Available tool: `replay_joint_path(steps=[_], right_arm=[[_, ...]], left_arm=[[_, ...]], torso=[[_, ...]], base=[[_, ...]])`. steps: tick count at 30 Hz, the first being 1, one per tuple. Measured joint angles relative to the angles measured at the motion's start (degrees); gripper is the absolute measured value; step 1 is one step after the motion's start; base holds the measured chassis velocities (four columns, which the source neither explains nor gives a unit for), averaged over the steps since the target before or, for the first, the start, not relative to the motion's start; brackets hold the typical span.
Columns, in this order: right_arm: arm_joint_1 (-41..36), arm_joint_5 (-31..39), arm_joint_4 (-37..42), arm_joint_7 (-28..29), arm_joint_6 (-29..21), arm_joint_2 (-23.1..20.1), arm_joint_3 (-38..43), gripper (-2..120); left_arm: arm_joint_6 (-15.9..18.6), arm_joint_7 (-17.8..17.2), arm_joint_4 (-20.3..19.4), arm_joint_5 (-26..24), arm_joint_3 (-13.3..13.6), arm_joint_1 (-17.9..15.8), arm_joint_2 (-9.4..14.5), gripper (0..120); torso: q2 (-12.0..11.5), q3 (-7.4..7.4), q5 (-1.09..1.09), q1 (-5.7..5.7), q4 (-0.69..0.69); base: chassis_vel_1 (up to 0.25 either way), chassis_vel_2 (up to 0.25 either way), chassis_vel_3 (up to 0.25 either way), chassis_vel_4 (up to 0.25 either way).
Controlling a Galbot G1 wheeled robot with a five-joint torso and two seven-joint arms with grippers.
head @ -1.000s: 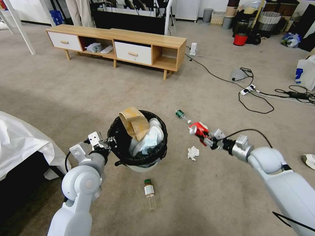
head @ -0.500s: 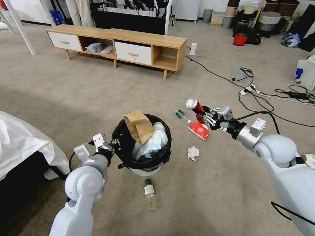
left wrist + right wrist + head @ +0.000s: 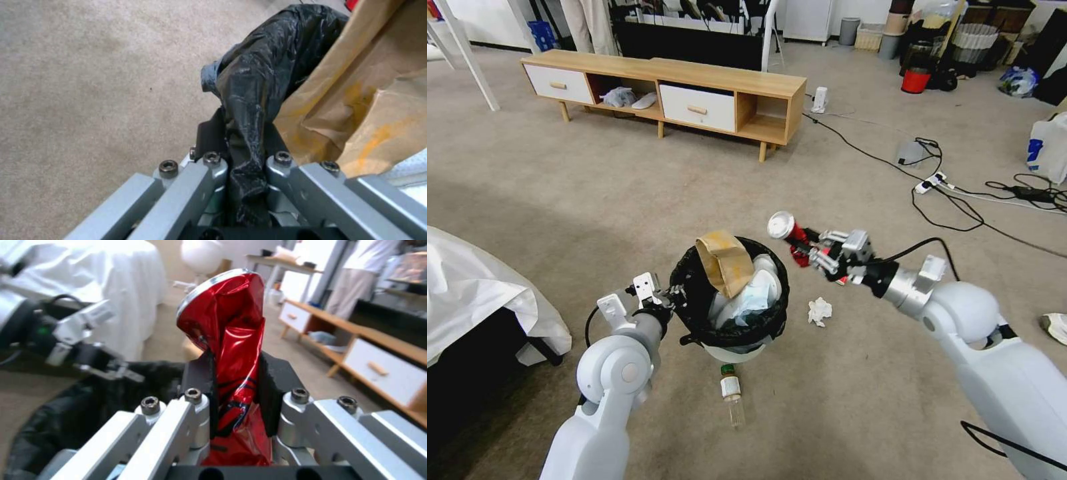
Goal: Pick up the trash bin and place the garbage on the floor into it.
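Observation:
The trash bin [image 3: 730, 337], white with a black bag over its rim, holds a brown paper bag [image 3: 725, 261] and white tissues. My left gripper [image 3: 675, 298] is shut on the bin's near-left rim; in the left wrist view the gripper [image 3: 242, 146] pinches the black bag [image 3: 258, 76] beside the brown paper bag [image 3: 356, 100]. My right gripper [image 3: 814, 252] is shut on a crushed red can [image 3: 790, 233], held just right of the bin's rim. The right wrist view shows the can [image 3: 227, 336] upright between the pads, above the bag-lined bin [image 3: 89, 400]. A green-capped bottle [image 3: 731, 393] and a white tissue [image 3: 820, 311] lie on the carpet.
A low wooden cabinet [image 3: 660, 87] stands at the back. Cables and a power strip [image 3: 930, 181] run across the floor at the right. A white cloth [image 3: 474, 287] drapes at the left edge. A shoe [image 3: 1054, 327] lies at the right edge.
My right gripper has lifted the red can off the floor and carried it left toward the bin. My left gripper has shifted the bin to the right.

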Motion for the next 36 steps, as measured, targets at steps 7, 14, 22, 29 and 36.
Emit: replay_joint_path(steps=[7, 14, 22, 29, 36], right_arm=[[2.1, -0.1, -0.49, -0.12, 0.2, -0.48, -5.18, 16], [3.08, -0.15, -0.67, -0.18, 0.34, -0.82, -7.97, 16], [3.45, -0.25, -1.44, -0.21, 0.66, -1.11, -9.35, 16], [3.77, -0.3, -2.21, -0.2, 0.71, -1.13, -10.29, 16], [4.78, -0.96, -4.17, -0.17, 1.05, -0.51, -12.37, 16]], left_arm=[[-0.01, 0.0, 0.73, 0.17, 1.47, -0.4, -0.2, 5], [-0.12, -0.01, 1.23, 0.69, 2.51, -0.71, -0.9, 5], [-0.25, 0.16, 1.33, 2.12, 3.91, -0.28, -1.91, 5], [-0.29, 0.23, 1.19, 2.47, 4.22, -0.08, -2.16, 5], [-0.34, 0.31, 0.85, 2.48, 4.32, 0.24, -1.95, 5]], torso=[[0.0, 0.0, 0.0, 0.0, 0.0], [0.0, 0.0, 0.0, 0.0, -0.01], [0.0, 0.0, 0.0, 0.0, -0.01], [0.0, 0.0, 0.0, 0.0, 0.0], [0.0, 0.0, 0.0, 0.0, -0.01]], base=[[0.0, 0.0, 0.0, 0.0], [0.0, 0.0, 0.0, 0.0], [0.0, 0.0, 0.0, 0.0], [0.0, 0.0, 0.0, 0.0], [0.0, 0.0, 0.0, 0.0]])
